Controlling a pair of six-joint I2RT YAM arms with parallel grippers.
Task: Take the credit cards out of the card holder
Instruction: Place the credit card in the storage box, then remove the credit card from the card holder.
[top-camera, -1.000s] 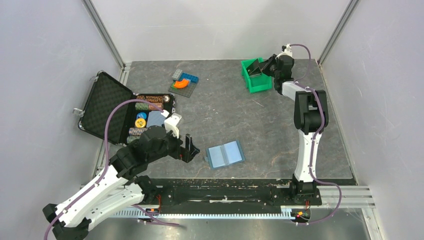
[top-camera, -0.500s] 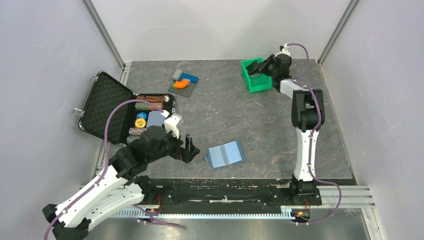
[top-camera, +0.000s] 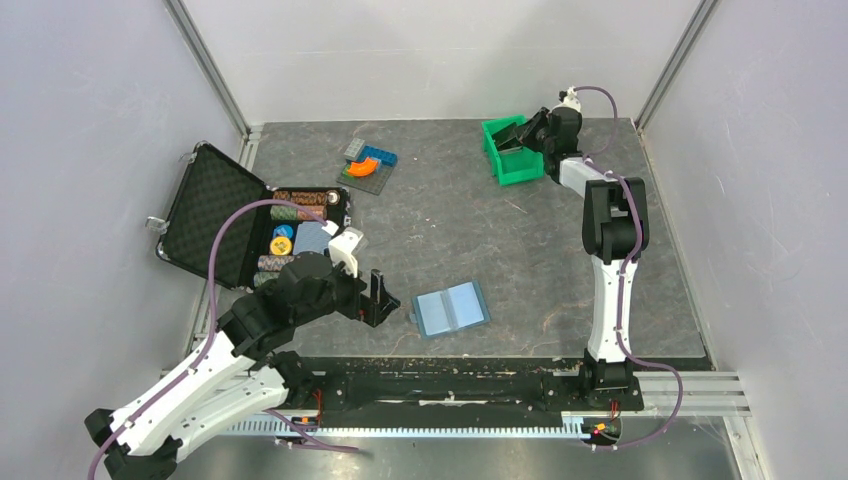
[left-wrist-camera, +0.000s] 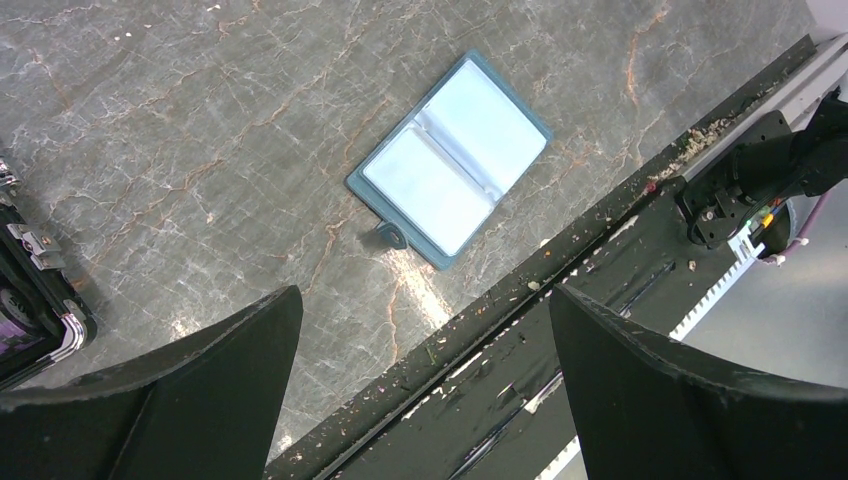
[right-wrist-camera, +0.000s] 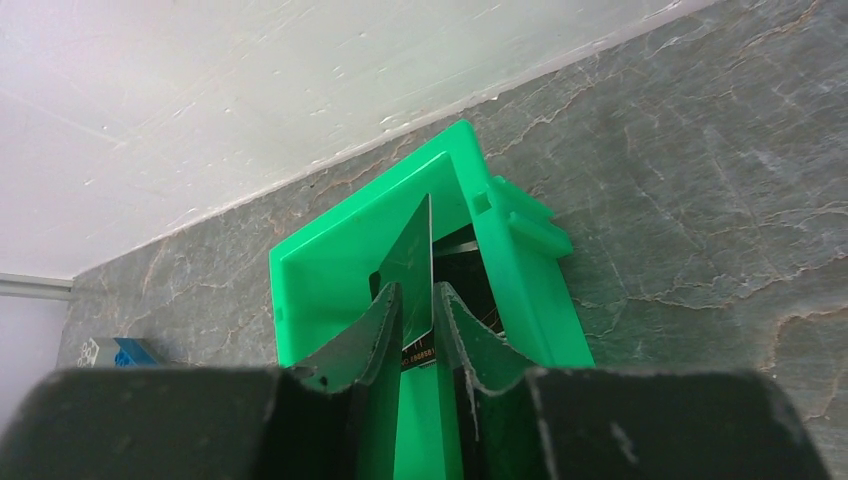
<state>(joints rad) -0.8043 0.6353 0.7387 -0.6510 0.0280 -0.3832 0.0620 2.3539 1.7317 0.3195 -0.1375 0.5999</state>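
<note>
Right gripper releasing a card into the green bin; left gripper spread wide above the open wallet

The teal card holder is lying open and flat at the overhead view's lower centre, showing pale blue inner faces. A dark credit card is standing on edge, loose between the right gripper's parted fingers in the green bin, upper right.
</note>
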